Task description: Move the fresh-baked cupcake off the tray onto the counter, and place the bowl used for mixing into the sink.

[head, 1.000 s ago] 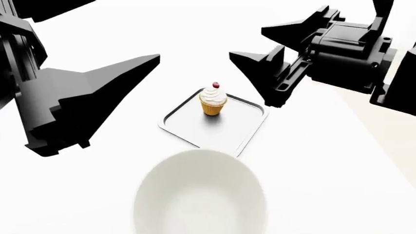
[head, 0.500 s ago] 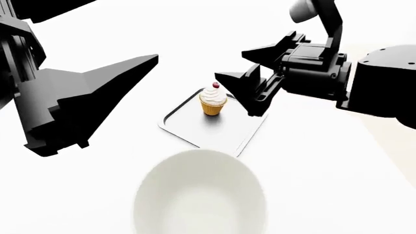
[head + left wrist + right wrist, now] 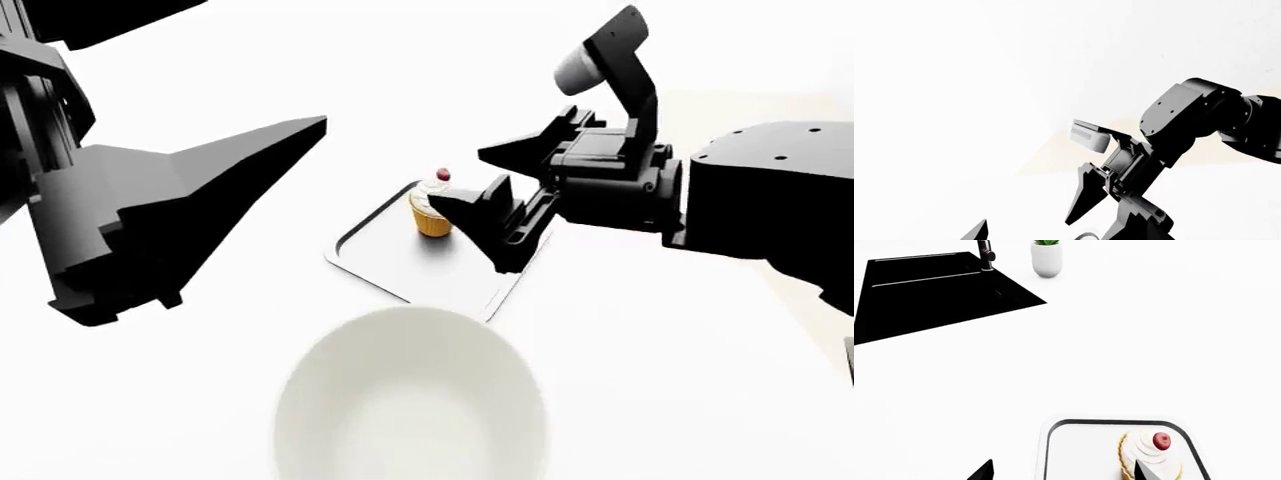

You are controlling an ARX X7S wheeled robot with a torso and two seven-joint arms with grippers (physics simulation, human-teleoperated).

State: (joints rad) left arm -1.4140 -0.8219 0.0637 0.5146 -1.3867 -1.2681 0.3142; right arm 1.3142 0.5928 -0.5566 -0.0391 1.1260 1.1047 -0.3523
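— Cupcake (image 3: 435, 211), the small one with a yellow-orange wrapper, swirled white frosting and a red cherry: where does it stand?

— Upright on the flat silver-grey metal tray (image 3: 395, 265) with the dark raised rim, toward the tray's far corner in the head view. The tray lies on the glossy white bench (image 3: 694, 350).

— And the right claw (image 3: 470, 178)?

— Black, spread wide, hanging at the cupcake's right side. Its lower finger reaches in front of the wrapper and hides part of it; I cannot tell whether it touches. The upper finger is apart from the frosting. In the right wrist view one fingertip shows just before the cupcake (image 3: 1151, 457) and the other well off to the side of the tray (image 3: 1044, 450).

— The big round off-white bowl (image 3: 411, 400)?

— On the bench nearer the robot than the tray, close to the tray's near corner, upright.

— The left claw (image 3: 254, 160)?

— Raised at the left of the head view, well apart from tray and bowl. Only one finger shows clearly, so I cannot tell how it stands.

— Anything farther out?

— The right wrist view shows a black double-basin sink (image 3: 934, 290) with a black faucet (image 3: 986, 254), and a white plant pot (image 3: 1047, 258) beside it, well away from the tray.
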